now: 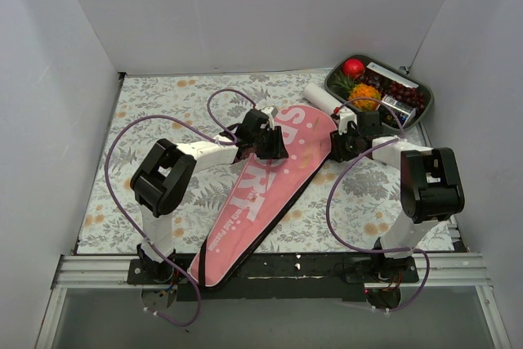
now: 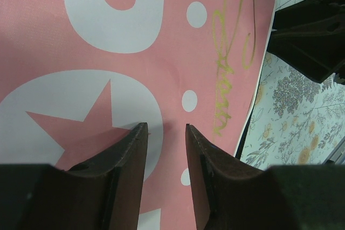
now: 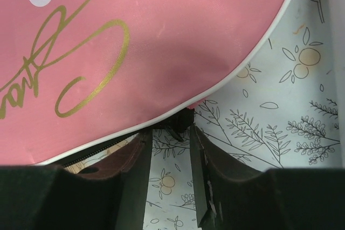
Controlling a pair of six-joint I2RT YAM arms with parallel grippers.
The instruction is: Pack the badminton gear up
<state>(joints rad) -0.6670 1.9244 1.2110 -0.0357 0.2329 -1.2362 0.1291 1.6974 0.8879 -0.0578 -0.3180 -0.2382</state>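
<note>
Right pincer (image 3: 168, 133), tips apart, frames a small dark tab (image 3: 178, 129), probably the zip pull, at the pink racket bag's (image 1: 270, 181) rim just ahead — centre it before nipping — while left pincer (image 2: 165, 127), narrowly apart, empty, hovers with the bag's lettering directly beneath.

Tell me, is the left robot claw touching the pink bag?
Cannot tell. The left wrist view shows the left claw over the pink bag, but its tips hide where they would meet, so no contact or gap shows.
</note>
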